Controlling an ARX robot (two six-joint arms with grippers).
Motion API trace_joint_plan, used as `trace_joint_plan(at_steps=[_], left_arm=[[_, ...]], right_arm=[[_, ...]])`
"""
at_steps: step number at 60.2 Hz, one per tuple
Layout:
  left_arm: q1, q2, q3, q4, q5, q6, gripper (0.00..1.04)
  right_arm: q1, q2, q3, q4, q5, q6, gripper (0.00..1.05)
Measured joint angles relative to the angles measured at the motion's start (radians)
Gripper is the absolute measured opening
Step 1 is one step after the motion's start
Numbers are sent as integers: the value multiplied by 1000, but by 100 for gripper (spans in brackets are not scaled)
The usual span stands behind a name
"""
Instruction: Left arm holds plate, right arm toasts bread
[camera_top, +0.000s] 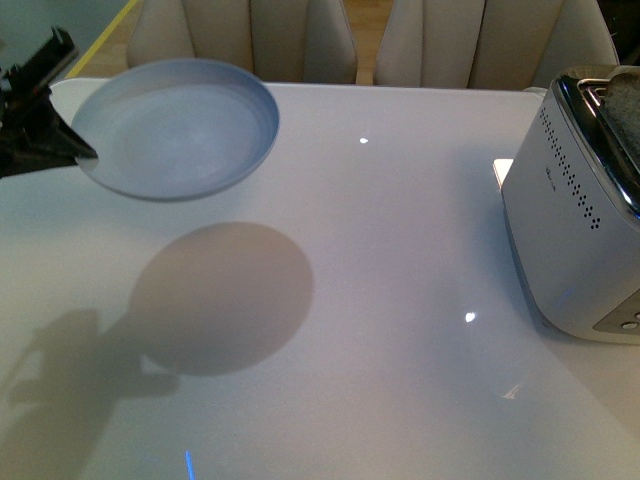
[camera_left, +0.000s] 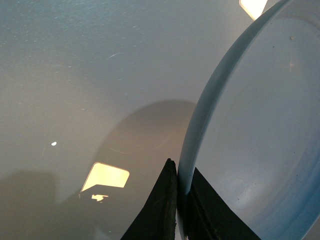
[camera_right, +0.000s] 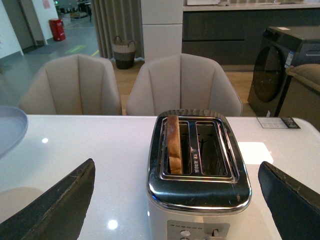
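Observation:
The pale blue-grey plate hangs in the air over the table's far left, casting a round shadow below it. My left gripper is shut on its rim at the left side. In the left wrist view the plate fills the right half, its rim pinched between the black fingers. The bread stands upright in one slot of the toaster, its top edge sticking out. My right gripper is open, its two fingers wide apart on either side of the toaster's near end.
The white and chrome toaster stands at the table's right edge. The white table is glossy with light reflections. Beige chairs stand behind the far edge. A dark appliance is at the back right.

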Motion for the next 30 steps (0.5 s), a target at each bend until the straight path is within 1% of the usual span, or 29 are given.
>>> trace_joint_plan(at_steps=[11, 21, 30], left_arm=[[47, 139, 23, 22, 21, 84, 3], [52, 212, 30, 66, 56, 122, 3], [46, 244, 37, 92, 66, 143, 3]], right_arm=[[0, 0, 0, 0, 0, 0, 96], [0, 0, 0, 0, 0, 0, 96], [0, 0, 0, 0, 0, 0, 96]])
